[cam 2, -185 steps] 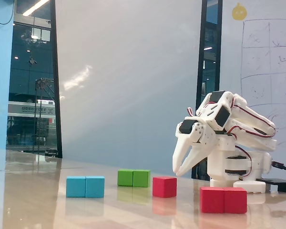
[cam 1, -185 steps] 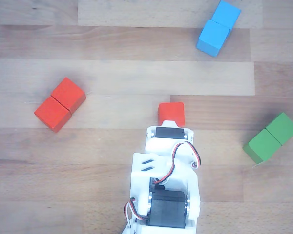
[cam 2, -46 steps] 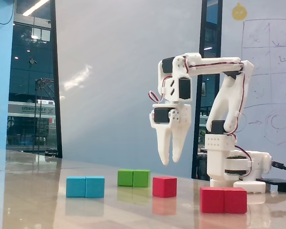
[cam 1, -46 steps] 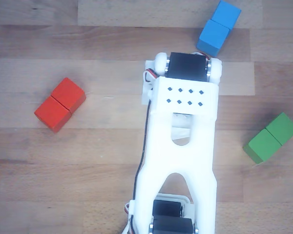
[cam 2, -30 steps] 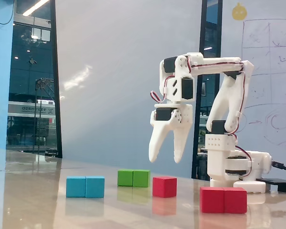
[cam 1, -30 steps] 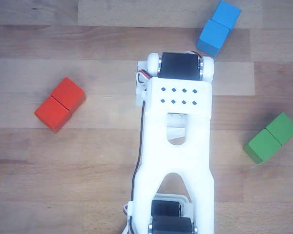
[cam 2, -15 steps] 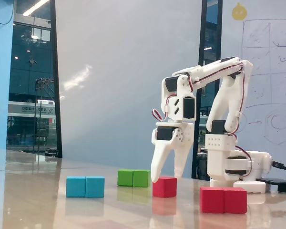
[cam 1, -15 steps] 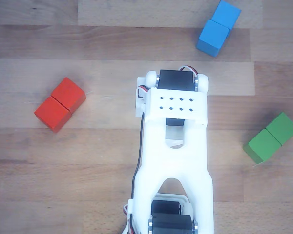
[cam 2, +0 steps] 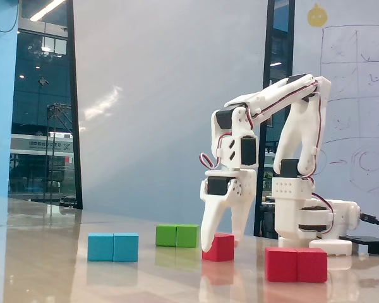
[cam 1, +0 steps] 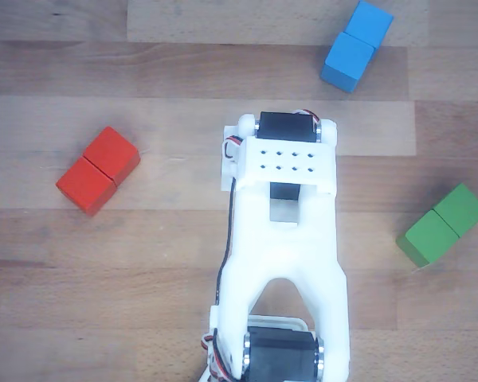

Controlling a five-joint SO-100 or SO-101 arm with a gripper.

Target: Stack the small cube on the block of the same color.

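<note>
On a pale wooden table (cam 1: 167, 263) in a glass-walled room with a whiteboard (cam 2: 354, 95) behind, the claw (cam 2: 220, 243) stands spread, a finger on each side of the small cube (cam 2: 218, 247). Only the fixed view shows this; from above the arm (cam 1: 283, 263) hides the cube. The block (cam 1: 98, 170) lies well apart toward the left there, with bare wood between. A blue block (cam 1: 355, 44) and a green block (cam 1: 442, 224) sit near the table's other edges.
</note>
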